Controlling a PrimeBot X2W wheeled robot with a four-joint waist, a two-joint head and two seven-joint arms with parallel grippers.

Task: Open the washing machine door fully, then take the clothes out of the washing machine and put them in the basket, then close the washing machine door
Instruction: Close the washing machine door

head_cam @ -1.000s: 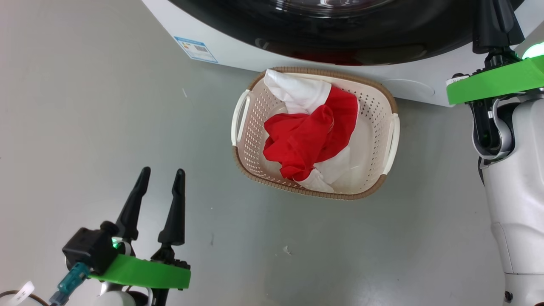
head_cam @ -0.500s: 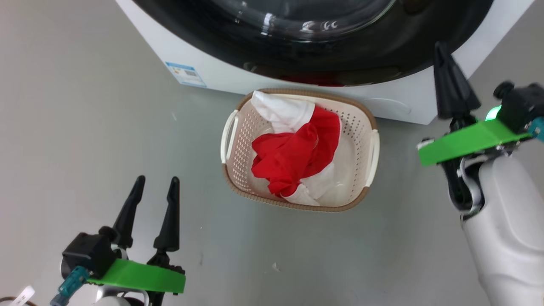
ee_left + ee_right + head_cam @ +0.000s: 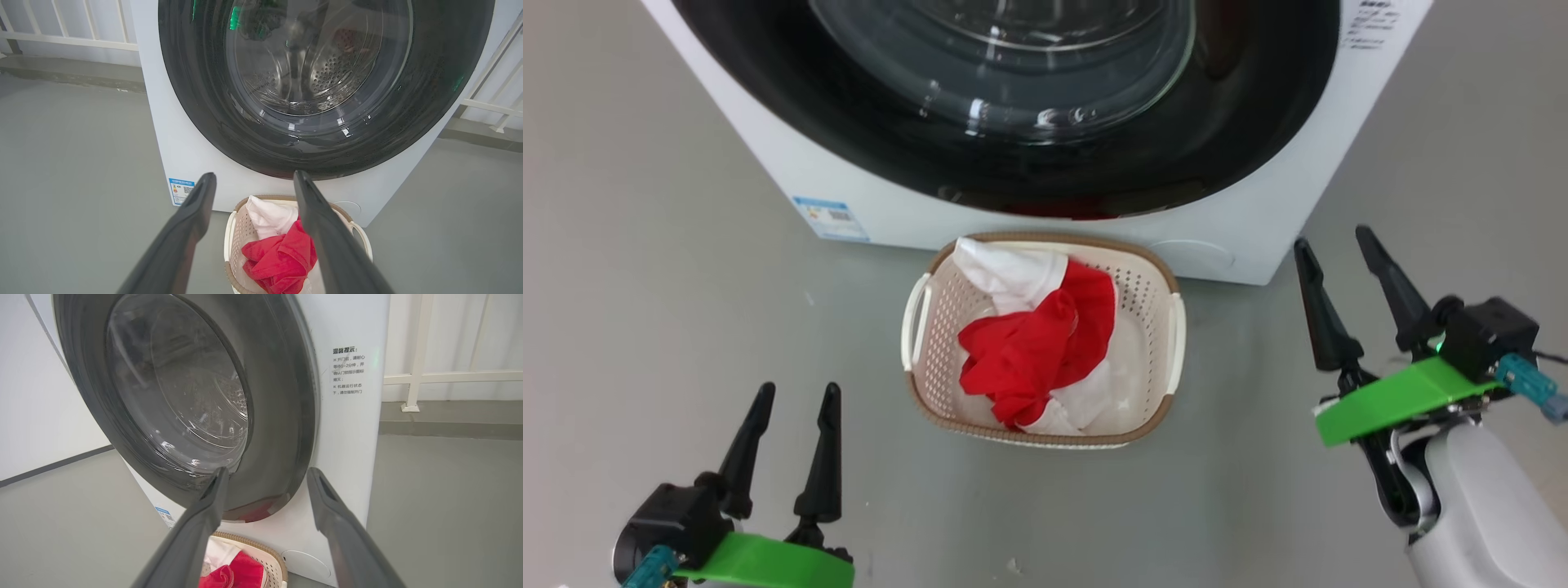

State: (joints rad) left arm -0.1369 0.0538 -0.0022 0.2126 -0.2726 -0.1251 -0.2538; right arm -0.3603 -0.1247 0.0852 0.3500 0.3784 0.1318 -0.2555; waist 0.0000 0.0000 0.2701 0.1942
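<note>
Right hand [image 3: 1330, 237] has withdrawn from the washing machine door [image 3: 1005, 82], apparently shut; it and left hand [image 3: 799, 385] stand wide, empty. Clothes [image 3: 1029, 351] lie in basket [image 3: 1045, 439].

Right gripper [image 3: 1330, 237] with black tapered fingers [image 3: 1321, 314], green wrist plate [image 3: 1396, 400], white forearm [image 3: 1478, 506], teal connector [image 3: 1525, 380], perhaps a plug

The grey floor [image 3: 686, 327] bears the washing machine [image 3: 1250, 216] and the basket [image 3: 1045, 442] before it.

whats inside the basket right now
A crumpled red garment lies over a white garment in the basket. Anything beneath them is hidden.
</note>
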